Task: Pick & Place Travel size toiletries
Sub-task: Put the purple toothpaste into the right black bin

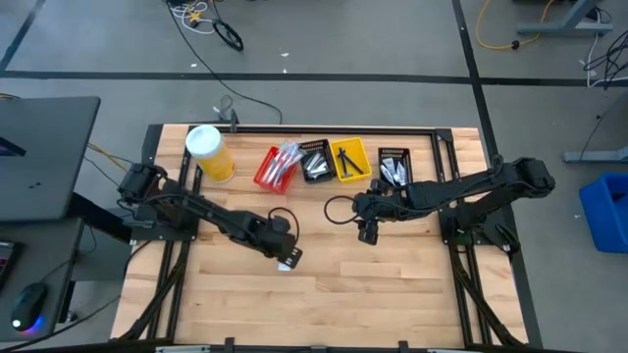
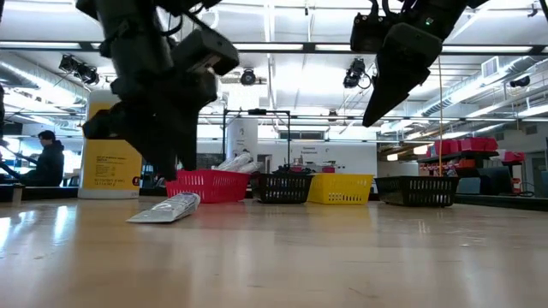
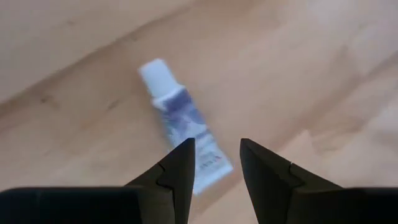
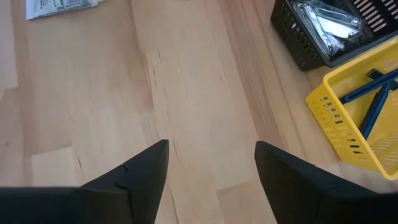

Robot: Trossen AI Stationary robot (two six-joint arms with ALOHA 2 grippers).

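High view, left gripper (image 1: 285,257): over bare wood, well clear of the red bin (image 1: 275,167) on the near side; a white tube (image 1: 287,264) shows at its tip.
High view, right gripper (image 1: 367,233): over bare table (image 1: 392,294), near side of the yellow bin (image 1: 349,160).
High view, bins: red, black (image 1: 316,160), yellow and a second black bin (image 1: 393,167) in a row along the far edge; canister (image 1: 209,153) beside the red bin.
Low view, tube (image 2: 167,209): flat on the wood in front of the red bin (image 2: 208,185), under the left gripper (image 2: 175,171); contact with the fingers not clear from here.
Low view, right gripper (image 2: 390,90): raised well above the table, holding nothing.
Left wrist view, left gripper (image 3: 216,163): fingers parted, not closed on anything; tube (image 3: 184,123) lies flat with one end between the tips.
Right wrist view, right gripper (image 4: 211,163): fingers wide apart, empty, bare wood between them.
Right wrist view, contents: dark blue razors (image 4: 373,96) in the yellow bin (image 4: 345,127); what appear to be clear-wrapped packets (image 4: 323,22) in the black bin (image 4: 305,43) next to it.
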